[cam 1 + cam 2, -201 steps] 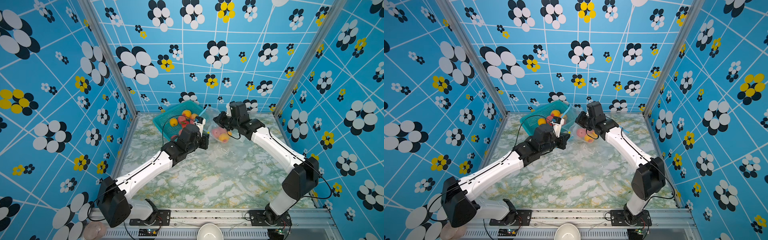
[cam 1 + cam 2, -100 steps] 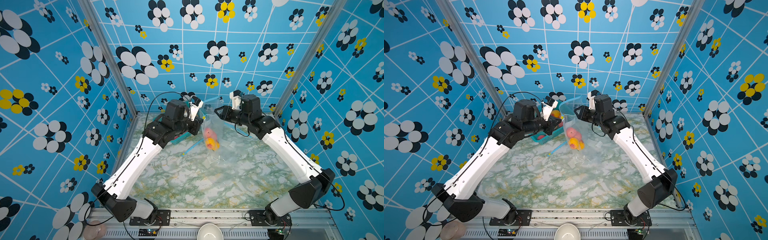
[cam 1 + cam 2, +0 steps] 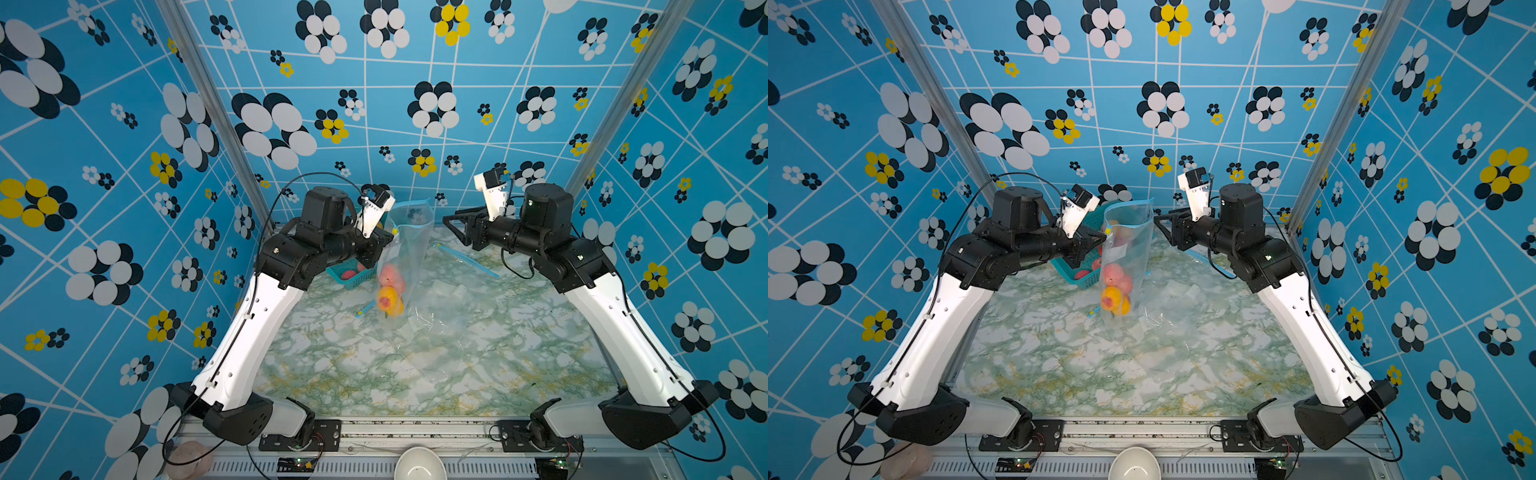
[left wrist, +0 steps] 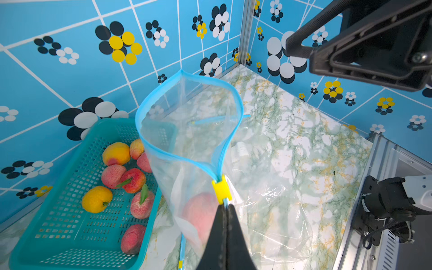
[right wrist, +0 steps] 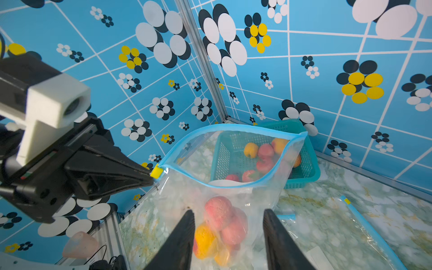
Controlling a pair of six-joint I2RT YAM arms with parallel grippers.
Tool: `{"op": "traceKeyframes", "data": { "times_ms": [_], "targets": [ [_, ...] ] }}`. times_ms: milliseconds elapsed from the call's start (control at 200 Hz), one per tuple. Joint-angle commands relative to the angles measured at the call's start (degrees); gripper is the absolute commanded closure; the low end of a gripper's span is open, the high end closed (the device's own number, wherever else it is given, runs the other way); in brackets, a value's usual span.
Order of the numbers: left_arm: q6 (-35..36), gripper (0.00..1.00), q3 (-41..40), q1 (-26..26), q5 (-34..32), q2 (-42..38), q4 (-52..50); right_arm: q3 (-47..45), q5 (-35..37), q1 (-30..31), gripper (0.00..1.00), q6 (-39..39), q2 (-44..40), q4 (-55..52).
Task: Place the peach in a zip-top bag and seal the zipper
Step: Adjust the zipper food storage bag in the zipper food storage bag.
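Marble surface [image 3: 415, 365] below; zip-top bag [image 3: 409, 245] with peaches [image 3: 390, 291] inside, held up by left gripper [image 4: 225, 207], jaws pinched on its zipper end. Right gripper [image 5: 228, 214] jaws now parted, bag released. Only wrist views show basket [image 4: 70, 210] fruit clearly.

Both top views look down from high above the front edge of the table [image 3: 415, 386], facing the back wall [image 3: 415, 62]. They are far enough off to show nearly the whole surface, and they share almost the same scene. The left wrist camera sits just behind the left gripper [image 4: 225, 208], very near the bag [image 4: 191, 187], and faces the table's back right corner. The right wrist camera looks past the right gripper [image 5: 229, 211] toward the back left corner. Both wrist views share the bag and the basket [image 4: 70, 224], and each shows the opposite gripper.
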Motion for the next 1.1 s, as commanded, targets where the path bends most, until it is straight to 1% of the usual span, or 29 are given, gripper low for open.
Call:
{"op": "traceKeyframes", "data": {
  "times_ms": [0, 100, 175, 255, 400, 490, 645, 700, 745, 835, 890, 945, 985, 1060, 1095],
  "targets": [
    [3.28, 1.00, 2.65, 0.46, 2.72, -1.36, -2.67, 1.96, -3.51, 0.96, 0.48, -7.97, -0.91, -2.71],
    [4.91, 1.00, 1.64, 0.39, 3.86, -1.97, -3.96, 1.27, -0.40, 3.73, 0.44, -16.39, -0.48, -3.50],
    [6.46, 1.00, 1.25, 0.22, 4.85, -2.36, -5.45, 1.33, 1.87, 5.77, 0.43, -23.60, 0.60, -4.20],
    [8.03, 1.00, 1.16, 0.15, 4.59, -2.62, -6.88, 2.78, 0.77, 7.02, 0.43, -29.92, 1.99, -5.88],
    [10.23, 1.00, 0.48, 0.08, 4.41, -2.68, -8.87, 7.29, -3.35, 8.12, 0.43, -36.50, 5.26, -10.56],
    [10.69, 1.00, 0.04, -0.01, 4.60, -2.47, -9.23, 9.29, -3.41, 9.02, 0.43, -40.24, 7.67, -14.22],
    [11.49, 1.00, 0.12, -0.34, 5.23, -1.97, -9.70, 11.11, -2.27, 10.11, 0.45, -42.98, 11.05, -17.81],
    [11.84, 1.00, 0.34, -0.57, 5.33, -1.61, -9.81, 11.11, -2.60, 10.22, 0.48, -43.23, 11.76, -18.22],
    [11.94, 1.00, 0.36, -0.73, 5.25, -1.33, -9.79, 11.11, -3.23, 10.30, 0.53, -43.30, 12.12, -18.54],
    [12.16, 1.00, 0.54, -0.73, 4.94, -0.79, -9.79, 10.82, -3.68, 10.31, 0.70, -43.55, 12.59, -19.33],
    [12.04, 1.00, 0.50, -0.73, 4.29, -0.47, -9.75, 10.36, -3.33, 10.31, 0.83, -43.40, 12.50, -19.03],
    [11.57, 1.00, 0.29, -0.71, 2.90, -0.35, -9.21, 9.92, -2.67, 10.31, 0.91, -43.01, 12.27, -18.68],
    [10.91, 1.00, -0.04, -0.72, 1.64, -0.41, -8.51, 10.08, -2.26, 10.31, 0.95, -42.48, 12.33, -18.87],
    [9.00, 0.88, -1.35, -0.56, -0.30, -1.06, -6.33, 11.43, -1.09, 10.31, 1.00, -40.90, 12.94, -19.74],
    [8.12, 0.86, -2.29, -0.55, -0.39, -1.50, -5.19, 12.20, -0.70, 10.31, 1.00, -40.05, 13.35, -20.21]
  ]
}}
